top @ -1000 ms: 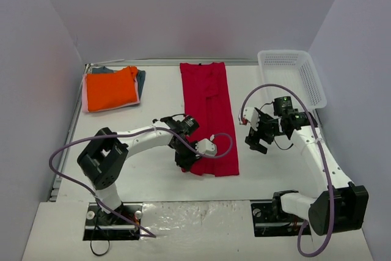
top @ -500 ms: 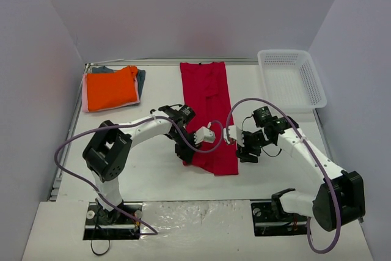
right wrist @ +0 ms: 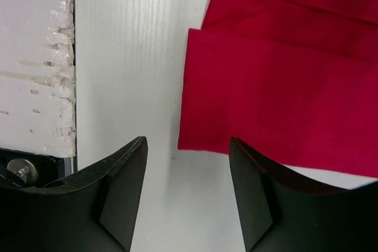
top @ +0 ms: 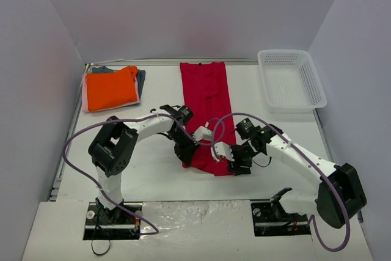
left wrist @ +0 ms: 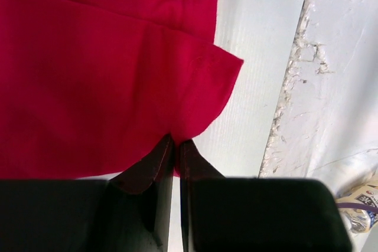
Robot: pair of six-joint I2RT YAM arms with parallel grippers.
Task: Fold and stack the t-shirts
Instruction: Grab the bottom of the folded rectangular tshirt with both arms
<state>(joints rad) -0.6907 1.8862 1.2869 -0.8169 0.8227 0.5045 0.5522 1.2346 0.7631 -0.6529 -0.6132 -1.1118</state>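
Long axis: the large crimson-red cloth t-shirt lies mid-bench as a narrow strip. It runs from the far edge straight toward my bases, and its near hem sits between my two tools.

Left tool: closed, pinching the near-left hem corner. The wrist view shows cloth caught at the fingertips.

Right tool: open, holding nothing. The near-right hem corner lies flat on the white bench, just ahead of the gap between the fingers. Judgement: this arm is the nearer one to that corner, so a short advance and a close should take it. I cannot tell how high it is above the cloth.

Count:
- T-shirts: four. One is the red strip. Three are stacked at far left: the bright orange folded t-shirt on top, with a pale pink t-shirt edge and a grey-blue t-shirt edge showing under it.
- White plastic mesh basket: one, far right, well apart.
- Tools: two.
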